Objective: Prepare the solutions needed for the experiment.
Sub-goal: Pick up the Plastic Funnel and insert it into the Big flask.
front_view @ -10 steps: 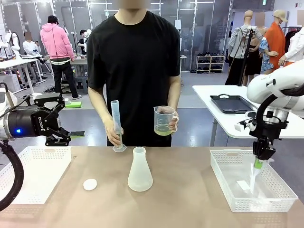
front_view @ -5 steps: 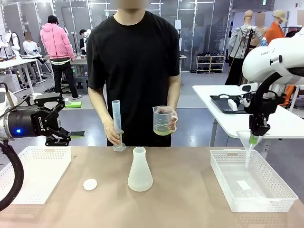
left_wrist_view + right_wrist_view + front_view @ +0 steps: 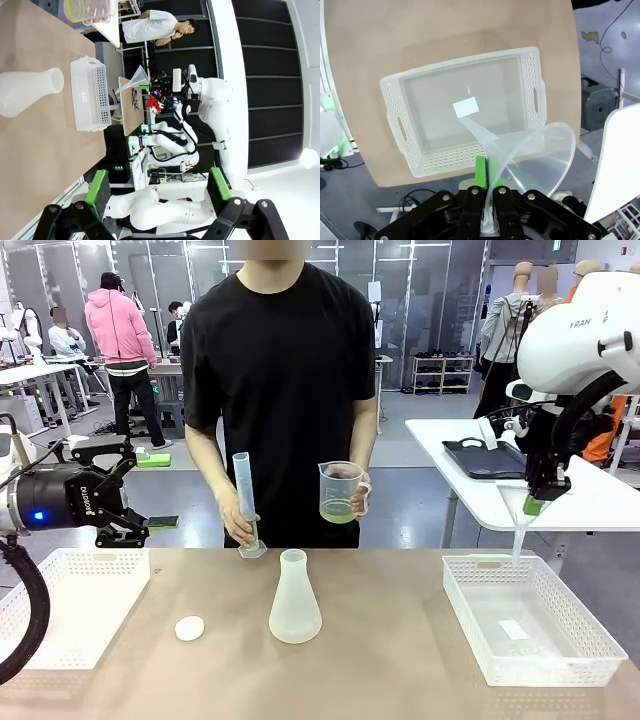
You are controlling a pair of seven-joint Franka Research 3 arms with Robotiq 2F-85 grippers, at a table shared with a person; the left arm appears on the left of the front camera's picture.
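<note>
Fingers (image 3: 481, 172) of the right gripper (image 3: 537, 502) were pinched shut on a clear plastic funnel (image 3: 518, 512), held above a white perforated plastic basket (image 3: 470, 565) at the right. At the left, the left gripper (image 3: 138, 495) hovered with jaws wide and empty. Pale yellow-green solution (image 3: 340, 511) sat in a clear measuring jug (image 3: 342, 478) in the person's hand (image 3: 362, 498) at the far side, beyond a frosted white conical flask (image 3: 295, 605) standing in the middle.
</note>
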